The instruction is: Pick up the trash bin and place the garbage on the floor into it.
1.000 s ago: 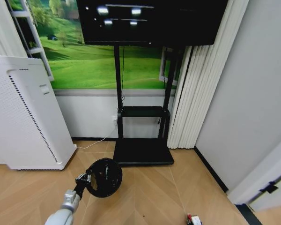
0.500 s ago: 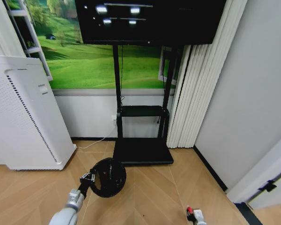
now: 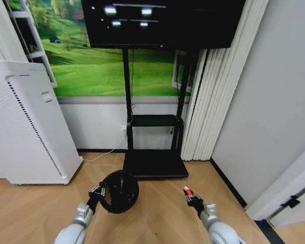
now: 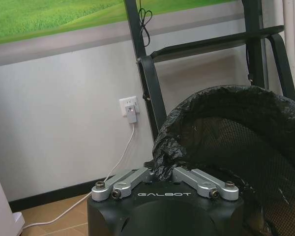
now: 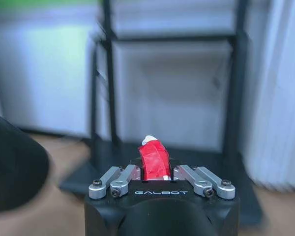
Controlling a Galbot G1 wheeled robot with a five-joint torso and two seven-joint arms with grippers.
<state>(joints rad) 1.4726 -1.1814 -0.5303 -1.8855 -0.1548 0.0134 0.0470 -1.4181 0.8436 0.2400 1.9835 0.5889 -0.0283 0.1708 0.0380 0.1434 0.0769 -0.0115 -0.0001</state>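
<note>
My left gripper (image 3: pixel 98 192) is shut on the rim of the trash bin (image 3: pixel 119 191), a round black bin with a black liner bag, held tilted above the floor (image 3: pixel 157 213). In the left wrist view the gripper (image 4: pixel 161 173) pinches the bag-covered rim of the trash bin (image 4: pixel 236 132). To the right of the bin my right gripper (image 3: pixel 189 194) is raised and shut on a crumpled red-and-white wrapper (image 3: pixel 187 191). The right wrist view shows the wrapper (image 5: pixel 154 160) between the closed fingers, with the bin's dark edge (image 5: pixel 12 167) off to one side.
A black TV stand (image 3: pixel 155 165) with a flat base stands just behind the bin. A white air purifier (image 3: pixel 25 127) is at the left. White curtains (image 3: pixel 216 86) and a grey wall close the right side. A cable (image 4: pixel 113 167) runs from a wall socket.
My right arm has risen from the lower edge toward the middle, carrying the red wrapper closer to the bin. The left gripper and bin shifted slightly right.
</note>
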